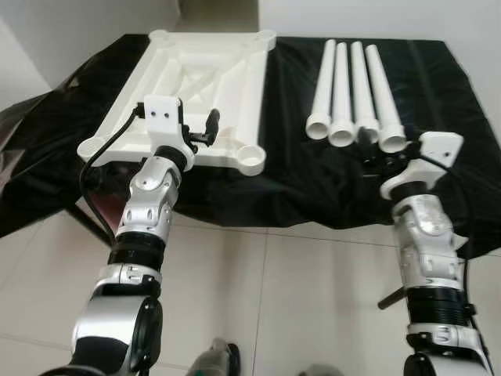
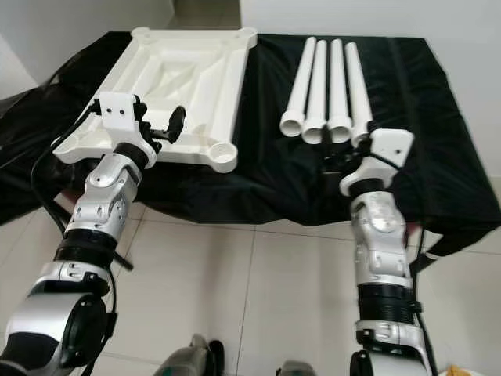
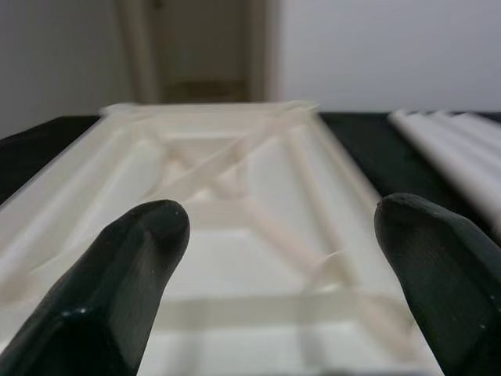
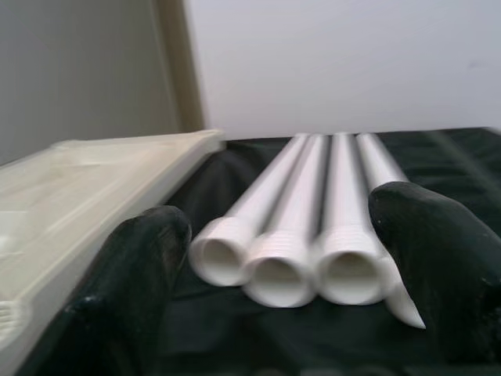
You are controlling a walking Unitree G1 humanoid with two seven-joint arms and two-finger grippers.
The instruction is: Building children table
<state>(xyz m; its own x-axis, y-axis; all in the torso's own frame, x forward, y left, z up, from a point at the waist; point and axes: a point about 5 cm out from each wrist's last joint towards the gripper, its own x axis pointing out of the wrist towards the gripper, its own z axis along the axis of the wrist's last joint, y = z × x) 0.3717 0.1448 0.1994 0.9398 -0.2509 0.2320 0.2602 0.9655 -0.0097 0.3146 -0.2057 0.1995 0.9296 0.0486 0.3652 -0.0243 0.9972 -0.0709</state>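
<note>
My own two arms fill the foreground, reaching over the tiled floor (image 1: 297, 290) to the front edge of the worktop (image 1: 297, 188), which is draped in black cloth. My left fingers (image 3: 282, 274) are spread wide with nothing between them, hovering just over the near edge of the white tabletop (image 1: 196, 86). It lies upside down on the left half of the worktop, ribs and corner sockets facing up, I judge so that the legs can go in from above. One socket (image 1: 250, 157) sits at its near right corner, closest to the legs.

My right fingers (image 4: 282, 290) are also spread and empty, lined up with the open ends of the four white legs (image 1: 356, 86). These lie side by side on the right half, threaded ends toward me at the front edge, handy for grasping. Nothing is fitted yet; picking up a leg looks like the first step.
</note>
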